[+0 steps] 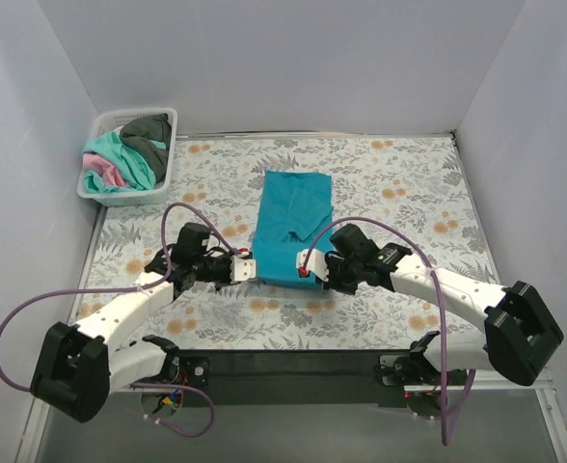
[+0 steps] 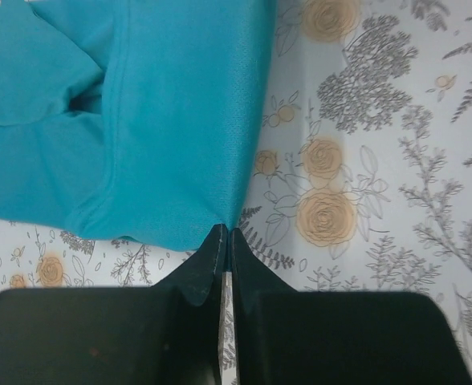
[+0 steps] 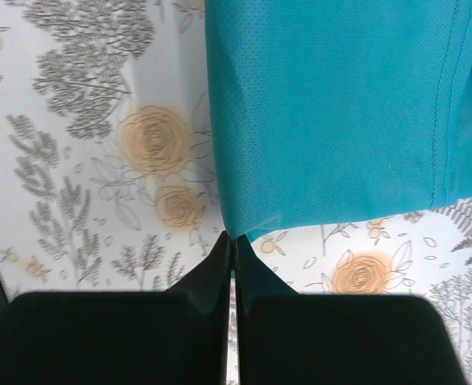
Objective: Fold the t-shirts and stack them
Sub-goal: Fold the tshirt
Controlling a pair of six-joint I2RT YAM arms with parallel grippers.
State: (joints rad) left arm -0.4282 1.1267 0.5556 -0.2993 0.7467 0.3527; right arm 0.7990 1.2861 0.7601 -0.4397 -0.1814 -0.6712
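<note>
Here, teal-blue t-shirt [image 1: 293,227], fine-knit oblong, near corners seemingly pinched by left fingers [image 2: 206,269], right fingers [image 3: 212,277].

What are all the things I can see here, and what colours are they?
Teal shirt: one, teal-blue, lying in the middle of the cover.
Mint shirt: one, mint-green, in the basket.
Pink shirt: one, pink, in the basket.
Grey shirt: one, dark grey, in the basket.
Basket: one, white, far left corner.
Cover: one, grey with orange flowers, spread over the table.
Cables: two, purple, one looping off each arm.
Left arm: one, white and black, near left.
Right arm: one, white and black, near right.
Left jaws: one pair, black, shut on the teal shirt's near left corner.
Right jaws: one pair, black, shut on its near right corner.
</note>
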